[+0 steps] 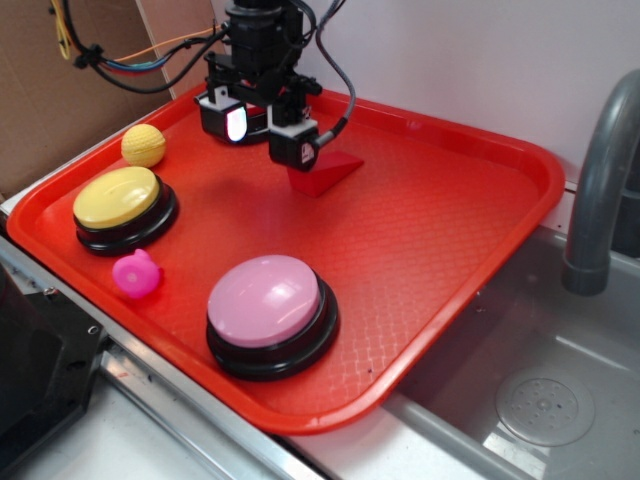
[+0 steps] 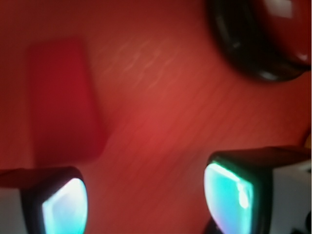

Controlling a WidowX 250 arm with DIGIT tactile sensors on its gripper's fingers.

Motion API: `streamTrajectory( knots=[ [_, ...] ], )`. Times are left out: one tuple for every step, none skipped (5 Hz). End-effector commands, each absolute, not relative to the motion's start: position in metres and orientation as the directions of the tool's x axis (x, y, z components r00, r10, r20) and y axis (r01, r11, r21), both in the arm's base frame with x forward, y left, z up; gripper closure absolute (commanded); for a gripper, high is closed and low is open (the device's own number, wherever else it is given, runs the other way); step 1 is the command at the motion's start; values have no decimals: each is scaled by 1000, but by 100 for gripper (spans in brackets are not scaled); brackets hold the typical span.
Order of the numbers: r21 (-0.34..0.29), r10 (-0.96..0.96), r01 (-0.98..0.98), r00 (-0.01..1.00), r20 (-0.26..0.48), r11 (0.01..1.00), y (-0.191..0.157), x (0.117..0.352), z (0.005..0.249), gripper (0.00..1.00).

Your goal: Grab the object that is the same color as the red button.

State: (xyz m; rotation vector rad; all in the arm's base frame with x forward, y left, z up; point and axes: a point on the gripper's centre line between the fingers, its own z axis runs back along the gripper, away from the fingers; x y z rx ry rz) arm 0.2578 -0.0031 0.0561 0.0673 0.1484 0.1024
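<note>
I see the red wedge block, small, flat-faced and matte, lying on the red tray toward its far side. Its long axis runs toward about two o'clock in the exterior view, with the tapered end pointing that way. My gripper hangs off to one side of it, jaws spread and holding nothing. The red button sits just behind. I count three buttons, one wedge, one yellow ball, one pink toy.
</note>
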Motion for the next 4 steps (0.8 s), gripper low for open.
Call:
streamTrajectory(
  knots=[
    [43, 37, -36, 999, -10, 998, -5, 270, 65, 0],
    [62, 18, -14, 998, -65, 998, -12, 277, 46, 0],
    [58, 7, -1, 995, -104, 998, -18, 280, 34, 0],
    [39, 8, -3, 992, -124, 999, -18, 284, 29, 0]
  ],
)
